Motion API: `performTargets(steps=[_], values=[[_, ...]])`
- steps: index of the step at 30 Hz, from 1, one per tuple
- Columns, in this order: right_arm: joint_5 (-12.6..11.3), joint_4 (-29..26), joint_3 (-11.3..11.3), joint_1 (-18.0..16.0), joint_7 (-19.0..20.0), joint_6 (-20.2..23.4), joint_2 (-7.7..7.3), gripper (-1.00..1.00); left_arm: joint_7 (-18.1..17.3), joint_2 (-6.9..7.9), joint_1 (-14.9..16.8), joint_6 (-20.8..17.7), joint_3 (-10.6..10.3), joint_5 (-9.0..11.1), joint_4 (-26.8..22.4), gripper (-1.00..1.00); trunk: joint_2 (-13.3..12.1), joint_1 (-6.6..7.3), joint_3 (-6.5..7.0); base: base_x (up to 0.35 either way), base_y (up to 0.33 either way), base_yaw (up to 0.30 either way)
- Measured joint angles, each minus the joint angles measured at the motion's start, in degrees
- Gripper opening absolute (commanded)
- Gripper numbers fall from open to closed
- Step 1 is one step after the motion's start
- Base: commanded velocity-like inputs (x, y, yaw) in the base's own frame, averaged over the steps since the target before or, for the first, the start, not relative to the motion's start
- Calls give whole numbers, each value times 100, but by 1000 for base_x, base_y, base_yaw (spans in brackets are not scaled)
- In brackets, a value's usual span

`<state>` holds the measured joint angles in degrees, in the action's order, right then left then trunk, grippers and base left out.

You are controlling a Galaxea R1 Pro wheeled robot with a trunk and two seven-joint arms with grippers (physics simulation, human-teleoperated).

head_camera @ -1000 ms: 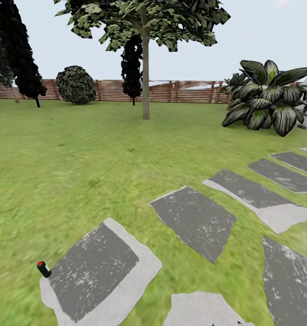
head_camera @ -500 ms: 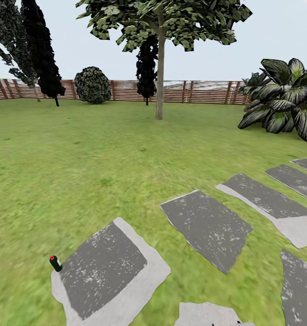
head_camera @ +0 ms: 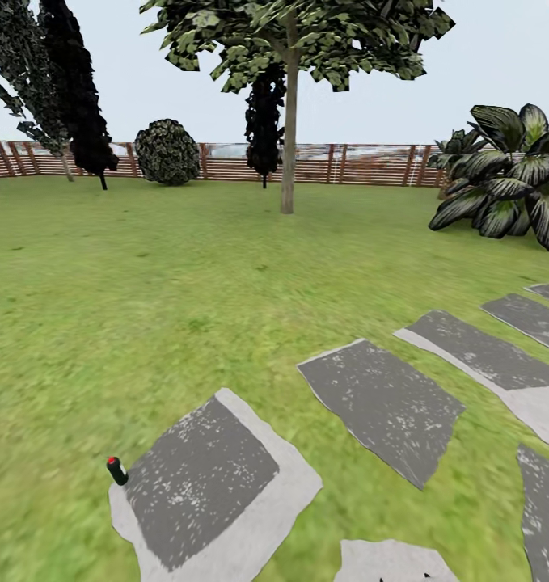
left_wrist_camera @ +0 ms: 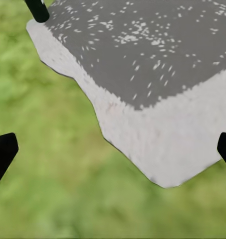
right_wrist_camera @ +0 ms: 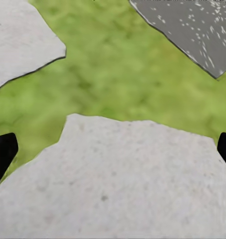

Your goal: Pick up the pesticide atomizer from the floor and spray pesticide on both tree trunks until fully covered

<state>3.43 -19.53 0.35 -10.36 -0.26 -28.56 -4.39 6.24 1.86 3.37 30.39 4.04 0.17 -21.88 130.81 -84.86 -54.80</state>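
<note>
One small pesticide atomizer (head_camera: 116, 470) stands upright at the stepping stone's (head_camera: 225, 533) edge. Likely light, rigid, slick; grip mid-body. Left gripper (left_wrist_camera: 113, 149) and right gripper (right_wrist_camera: 113, 149) fingers spread, empty.

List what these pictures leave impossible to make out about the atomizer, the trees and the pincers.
- Pesticide atomizer: too small in the head view for detail; cut off by the frame edge in the left wrist view.
- Tree trunk: too distant to judge any speckling.
- Left-edge tree: crown cropped.
- Both pincers: dark fingertips at frame edges.
</note>
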Motion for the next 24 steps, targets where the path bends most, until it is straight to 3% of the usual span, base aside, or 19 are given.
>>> performTargets(steps=[10,24], values=[[0,-6,0,5,0,-2,0,100,1,-1,14,-15,0,-4,1,100,0,0,0,115,225,7],[-5,-16,2,2,-18,-5,16,100,7,1,15,-7,0,-1,1,100,0,0,0,224,-181,235]])
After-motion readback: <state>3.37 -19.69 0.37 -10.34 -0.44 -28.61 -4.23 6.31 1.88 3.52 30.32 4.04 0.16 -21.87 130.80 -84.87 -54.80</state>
